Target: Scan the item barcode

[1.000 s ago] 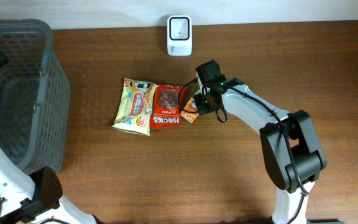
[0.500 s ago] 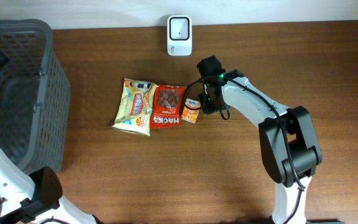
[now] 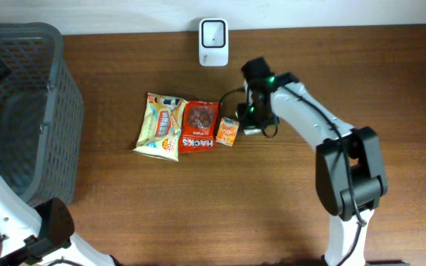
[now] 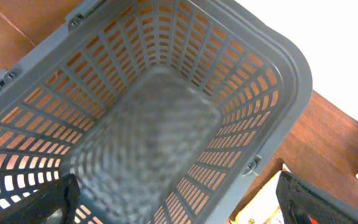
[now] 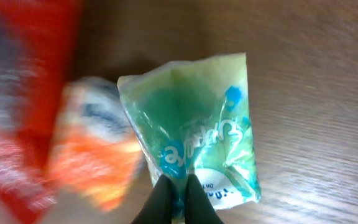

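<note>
Green crinkly film is what your right gripper (image 5: 175, 198) has. Its fingers are closed on the edge of the small green packet (image 5: 194, 124), which is just off the wooden table (image 3: 198, 214). The orange packet (image 3: 227, 131) sits just beside it, at about 9 o'clock from it in the overhead view. The pinch looks shallow, perhaps on the seam only, so keep lifting straight up and slowly. I judge that a quick pull could slip the film out or drag the orange packet along. Once it hangs higher, carry it toward the white scanner (image 3: 213, 32), at about 11 o'clock from the gripper, and turn the printed face to its window. I cannot tell where the barcode sits. Your left gripper (image 4: 182, 204) hangs wide open over the grey basket (image 4: 247, 87), holding nothing; leave it there.
</note>
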`<state>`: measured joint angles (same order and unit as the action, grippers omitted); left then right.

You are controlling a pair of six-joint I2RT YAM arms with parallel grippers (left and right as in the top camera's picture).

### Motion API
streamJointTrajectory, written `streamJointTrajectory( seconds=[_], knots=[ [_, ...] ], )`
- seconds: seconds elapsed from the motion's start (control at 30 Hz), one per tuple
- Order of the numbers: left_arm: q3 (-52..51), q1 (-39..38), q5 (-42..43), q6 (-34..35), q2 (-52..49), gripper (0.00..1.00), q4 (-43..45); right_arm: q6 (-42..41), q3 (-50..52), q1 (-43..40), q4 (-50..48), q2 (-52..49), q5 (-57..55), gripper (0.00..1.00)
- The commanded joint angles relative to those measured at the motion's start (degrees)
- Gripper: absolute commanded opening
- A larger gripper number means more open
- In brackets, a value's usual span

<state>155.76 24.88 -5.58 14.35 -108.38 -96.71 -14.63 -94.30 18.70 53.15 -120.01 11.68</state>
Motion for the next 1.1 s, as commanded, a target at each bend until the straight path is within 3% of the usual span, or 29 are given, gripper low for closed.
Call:
streamJointTrajectory(
  seconds=[0.0, 0.1, 0.2, 0.33, 0.37, 0.43, 0.57, 0.7, 0.73, 0.77, 0.8, 0.83, 0.9, 0.97, 1.03, 1.07],
  knots=[
    [0.61, 0.15, -0.37, 0.13, 0.83, 0.99, 0.00, 3.02, -3.37, -5.70, 2.95, 1.99, 23.34, 0.04],
    [0.61, 0.15, -0.39, 0.13, 0.83, 0.99, 0.00, 6.29, -0.35, -12.02, 3.21, 1.22, 35.98, 0.04],
    [0.61, 0.15, -0.39, 0.13, 0.83, 0.99, 0.00, 6.08, 8.59, -17.14, -2.86, 1.11, 45.92, 0.04],
    [0.61, 0.15, -0.39, 0.13, 0.83, 0.99, 0.00, -0.98, 22.69, -25.40, -15.96, 0.63, 51.93, 0.04],
    [0.61, 0.15, -0.37, 0.13, 0.83, 0.99, 0.00, -2.25, 25.22, -27.82, -18.38, 0.59, 51.12, 0.04],
    [0.61, 0.15, -0.37, 0.13, 0.83, 0.99, 0.00, -2.16, 26.82, -31.80, -17.62, 0.59, 42.42, 0.18],
    [0.61, 0.15, -0.37, 0.13, 0.83, 0.99, 0.00, 2.21, 21.29, -35.71, -3.69, 2.91, 23.76, 0.23],
    [0.61, 0.15, -0.39, 0.13, 0.83, 0.99, 0.00, 5.20, 14.78, -32.98, 4.76, 6.14, 21.09, 0.29],
    [0.61, 0.15, -0.37, 0.13, 0.83, 0.99, 0.00, 5.18, 14.75, -31.74, 4.42, 6.19, 21.14, 0.34],
    [0.61, 0.15, -0.39, 0.13, 0.83, 0.99, 0.00, 5.16, 14.99, -29.99, 3.15, 6.05, 21.03, 0.47],
    [0.61, 0.15, -0.37, 0.13, 0.83, 0.99, 0.00, 5.14, 15.26, -28.04, 1.46, 6.03, 21.03, 0.67],
    [0.61, 0.15, -0.37, 0.13, 0.83, 0.99, 0.00, 3.96, 15.32, -25.73, -0.07, 6.01, 18.97, 0.77],
    [0.61, 0.15, -0.39, 0.13, 0.83, 0.99, 0.00, -4.59, 15.32, -22.60, -0.96, 6.01, 9.49, 0.77],
    [0.61, 0.15, -0.37, 0.13, 0.83, 0.99, 0.00, -5.66, 15.32, -20.83, -2.67, 6.01, 10.27, 0.77],
    [0.61, 0.15, -0.37, 0.13, 0.83, 0.99, 0.00, -5.86, 15.34, -20.09, -3.34, 5.79, 10.75, 0.66],
    [0.61, 0.15, -0.39, 0.13, 0.83, 0.99, 0.00, -5.86, 15.39, -19.80, -3.74, 5.27, 10.75, 0.56]
  ],
)
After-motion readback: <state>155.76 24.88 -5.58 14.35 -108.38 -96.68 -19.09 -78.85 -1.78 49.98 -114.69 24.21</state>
